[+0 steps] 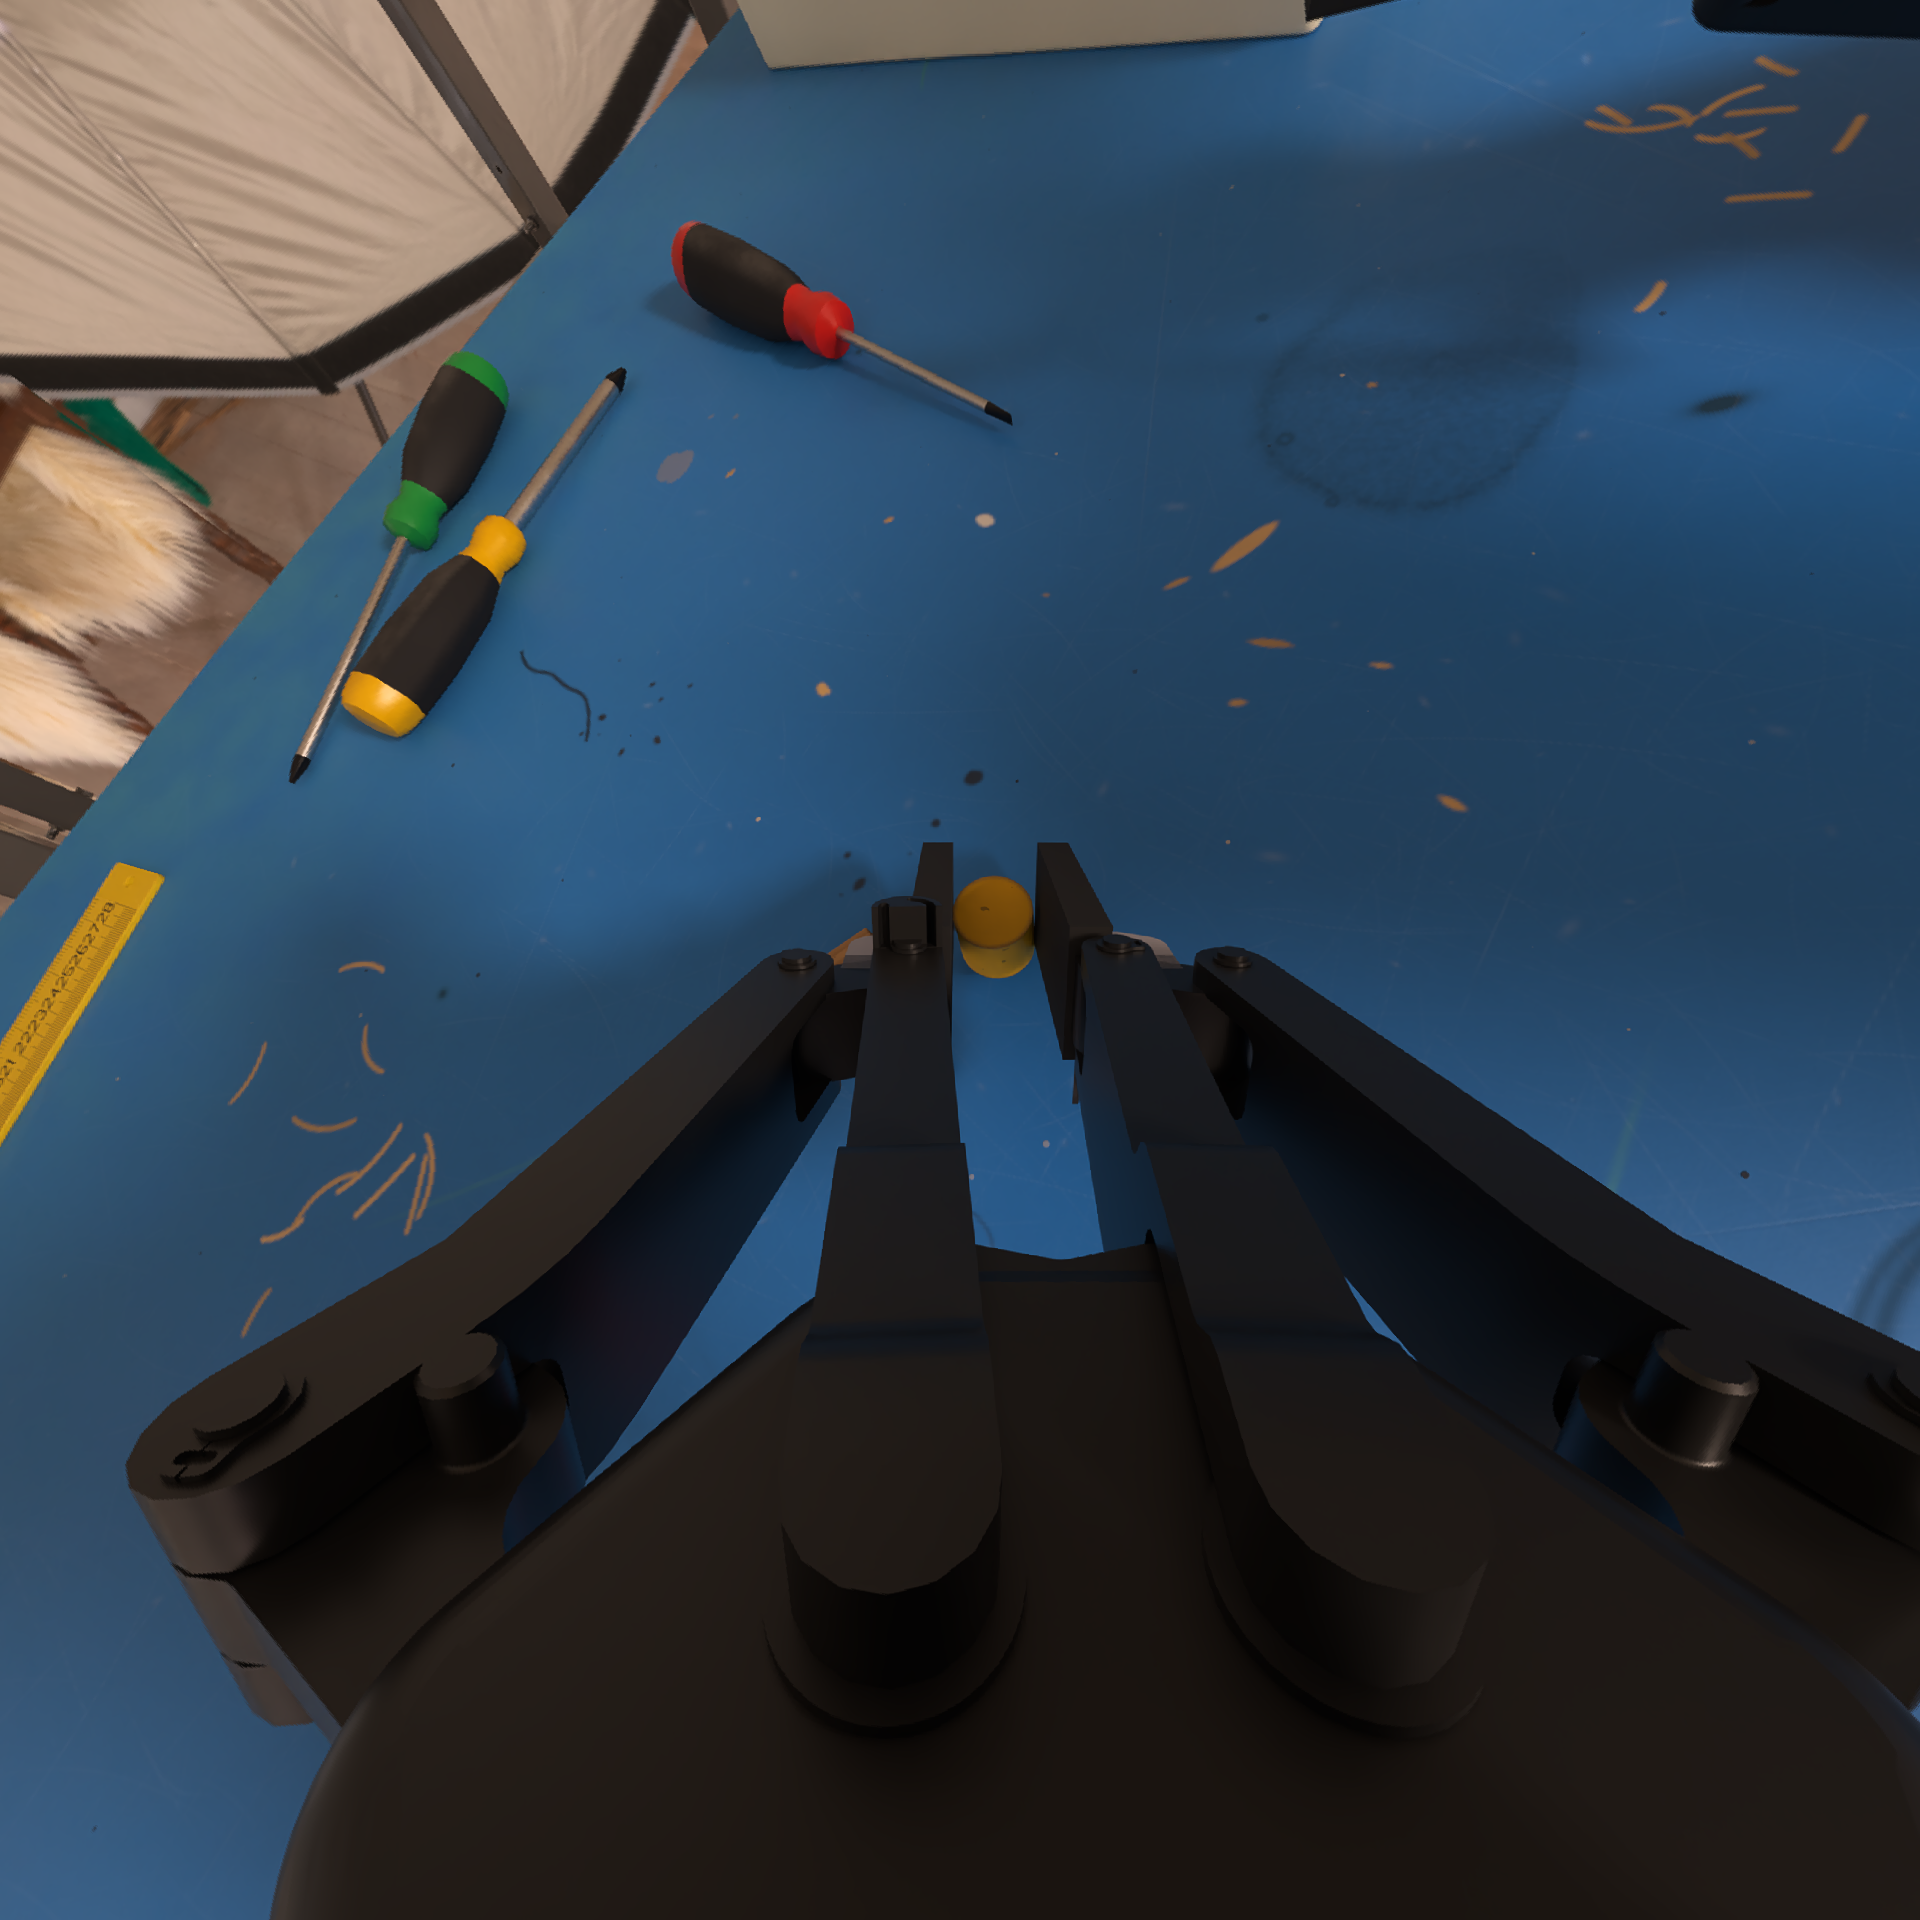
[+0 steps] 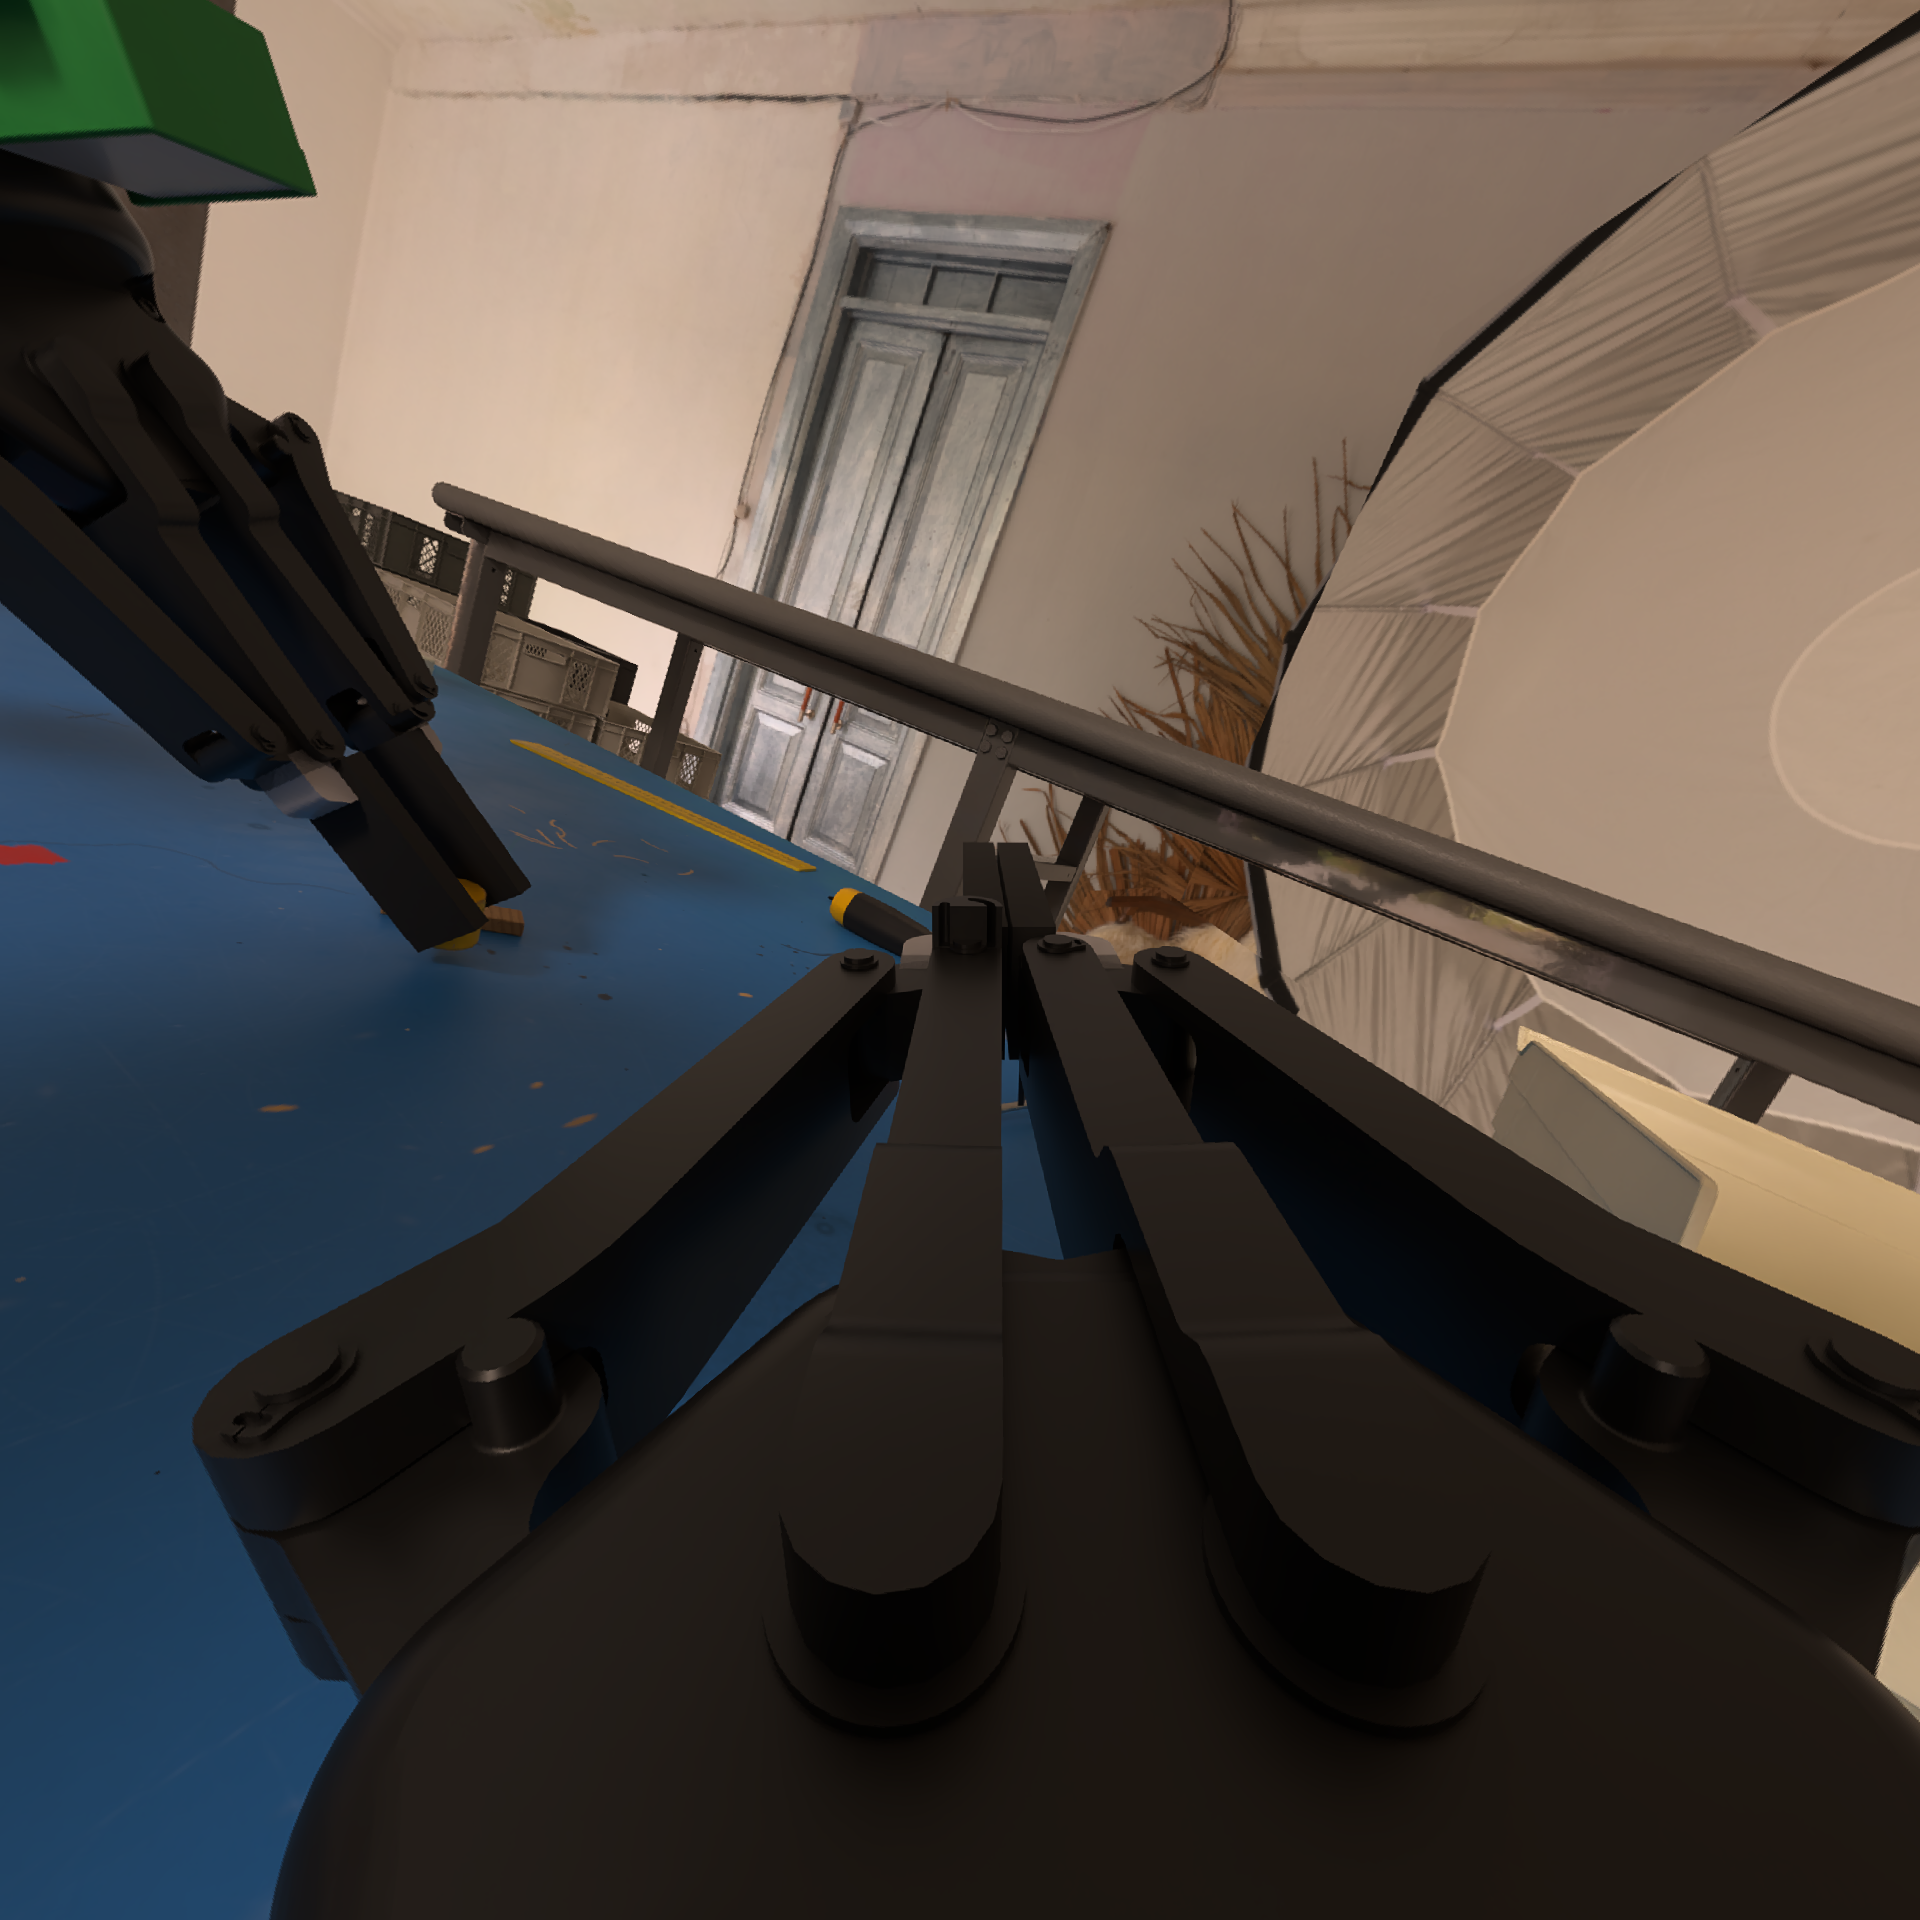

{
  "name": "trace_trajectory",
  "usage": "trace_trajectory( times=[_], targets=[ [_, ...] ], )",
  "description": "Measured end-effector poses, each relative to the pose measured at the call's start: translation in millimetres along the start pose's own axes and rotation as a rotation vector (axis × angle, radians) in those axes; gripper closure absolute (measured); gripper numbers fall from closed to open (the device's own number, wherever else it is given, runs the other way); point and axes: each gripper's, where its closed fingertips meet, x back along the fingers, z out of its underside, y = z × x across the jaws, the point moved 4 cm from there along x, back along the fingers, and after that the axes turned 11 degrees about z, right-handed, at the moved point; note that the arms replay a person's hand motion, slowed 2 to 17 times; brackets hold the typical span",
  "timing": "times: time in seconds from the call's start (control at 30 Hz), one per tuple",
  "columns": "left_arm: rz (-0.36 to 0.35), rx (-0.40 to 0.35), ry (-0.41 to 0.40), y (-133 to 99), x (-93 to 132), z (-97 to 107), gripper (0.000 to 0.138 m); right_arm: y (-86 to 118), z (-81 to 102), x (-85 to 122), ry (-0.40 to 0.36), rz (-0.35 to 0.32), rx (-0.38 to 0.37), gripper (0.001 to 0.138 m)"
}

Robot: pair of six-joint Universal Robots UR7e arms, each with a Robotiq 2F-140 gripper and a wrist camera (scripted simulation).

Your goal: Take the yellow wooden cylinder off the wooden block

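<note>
My left gripper [image 1: 995,883] is closed around the yellow wooden cylinder [image 1: 994,912], with a finger pressed against each side of it. In the right wrist view the same gripper [image 2: 457,904] reaches down to the blue table [image 2: 208,1039], holding the cylinder [image 2: 470,894] low at the surface. The small wooden block [image 2: 507,921] lies on the table right beside the cylinder. In the left wrist view only a tan sliver of the block [image 1: 854,943] shows behind the left finger. My right gripper [image 2: 997,873] is shut and empty, raised near the table's edge.
Three screwdrivers lie at the far left: red-handled [image 1: 769,286], green-handled [image 1: 442,457], yellow-handled [image 1: 436,634]. A yellow ruler [image 1: 73,997] lies along the left edge, and a white box [image 1: 1018,26] stands at the far end. Wood shavings [image 1: 353,1174] are scattered about. A grey rail [image 2: 1143,748] borders the table.
</note>
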Motion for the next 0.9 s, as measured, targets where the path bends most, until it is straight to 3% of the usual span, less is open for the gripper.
trace_trajectory(
  times=[0.9],
  targets=[
    [0.038, 0.014, -0.037, 0.8, -0.7, 1.0, 0.117, 0.3, 0.1, -0.1, 0.0, -0.001, 0.003, 0.138]
  ],
)
